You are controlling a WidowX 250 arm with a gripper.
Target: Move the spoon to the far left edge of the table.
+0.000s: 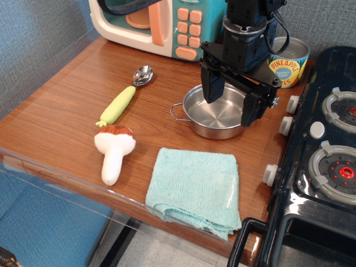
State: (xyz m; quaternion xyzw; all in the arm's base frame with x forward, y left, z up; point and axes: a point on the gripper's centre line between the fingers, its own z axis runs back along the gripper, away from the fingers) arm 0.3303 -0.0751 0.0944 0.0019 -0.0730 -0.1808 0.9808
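- We see the spoon (126, 95) lying flat on the table (61, 105), in the left half, roughly midway between the back edge and the front edge. Its shiny bowl points toward the back edge and its yellow-green handle runs diagonally toward the front left.
- Just in front of the handle's tip lies a toy mushroom (114, 150), on its side with its brown cap nearly touching the spoon, stem pointing at the front edge.
- A folded teal cloth (194, 189) sits at the front edge, right of the mushroom, one corner hanging over.
- A small steel pot (214, 114) stands near the middle of the table, well to the right of the spoon.
- The gripper (231, 103) hangs above that pot. Its two dark fingers (211, 84) are spread wide with nothing between them. We judge it is parked open, ready to grasp, and has not yet gone for the spoon.
- The spoon lies well apart from the fingers, to their left and slightly toward the front; nothing stands between them.
- At the back edge stand a toy microwave (161, 25) and, further right, a pineapple can (289, 61).
- A black toy stove (322, 161) fills the right edge.
- We judge the left edge beside the spoon offers bare wood for setting it down.
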